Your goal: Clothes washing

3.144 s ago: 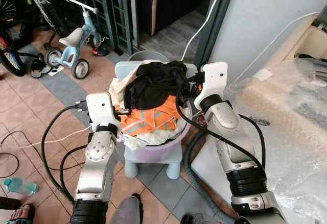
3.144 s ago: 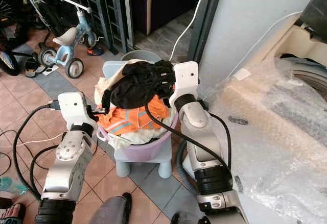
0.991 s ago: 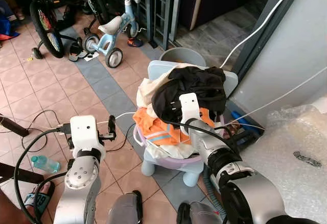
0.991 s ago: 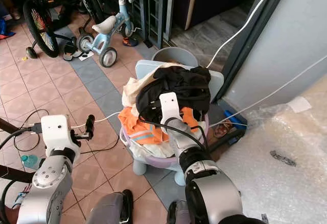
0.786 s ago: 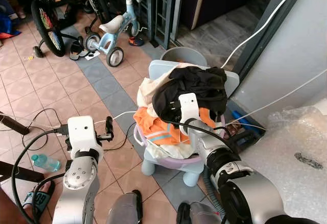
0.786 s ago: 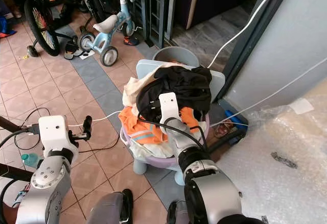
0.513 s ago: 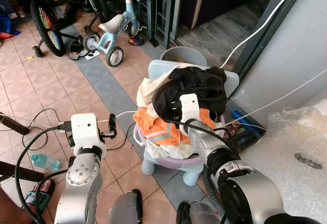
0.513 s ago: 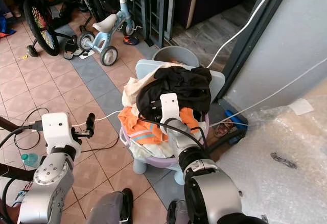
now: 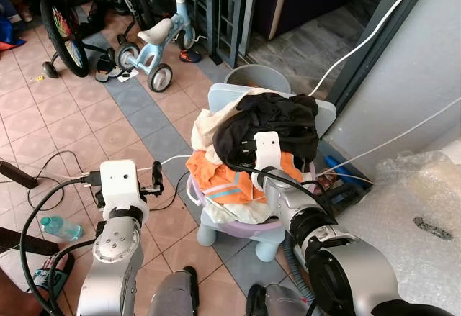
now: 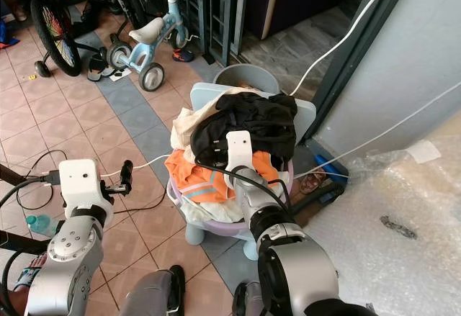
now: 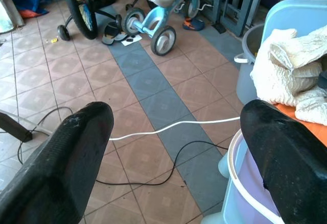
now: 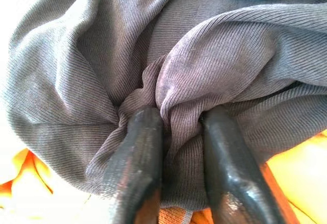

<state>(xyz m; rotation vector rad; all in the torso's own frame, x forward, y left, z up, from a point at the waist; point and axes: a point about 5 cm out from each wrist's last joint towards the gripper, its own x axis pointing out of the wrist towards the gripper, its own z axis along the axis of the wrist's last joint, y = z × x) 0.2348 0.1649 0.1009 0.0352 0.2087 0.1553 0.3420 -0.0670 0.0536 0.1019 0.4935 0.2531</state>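
A purple basin point(image 9: 241, 222) stands on a small light-blue chair point(image 9: 223, 96), heaped with clothes. A black garment point(image 9: 281, 118) lies on top, over an orange one with grey stripes point(image 9: 220, 179) and a cream cloth point(image 9: 207, 125). My right gripper point(image 12: 181, 127) is shut on a fold of the black garment point(image 12: 153, 45); from the head its fingers are buried in the fabric behind the white wrist. My left gripper point(image 9: 155, 179) hangs open to the left of the basin, above the tiled floor. Between its fingers point(image 11: 66, 157) nothing is held; the basin rim point(image 11: 237, 183) is beside one of them.
A grey bucket point(image 9: 252, 78) sits behind the chair. A white cable point(image 9: 169, 161) and black cables cross the tiles. A tricycle point(image 9: 155, 39) and a bicycle point(image 9: 65, 21) stand far left. A water bottle point(image 9: 54, 226) lies near my left. Bubble-wrapped bulk point(image 9: 421, 215) fills the right.
Since three seconds ago the camera has swung and my left gripper has come away from the basin's side. Over the last second the scene barely differs; the right gripper stays in the black garment.
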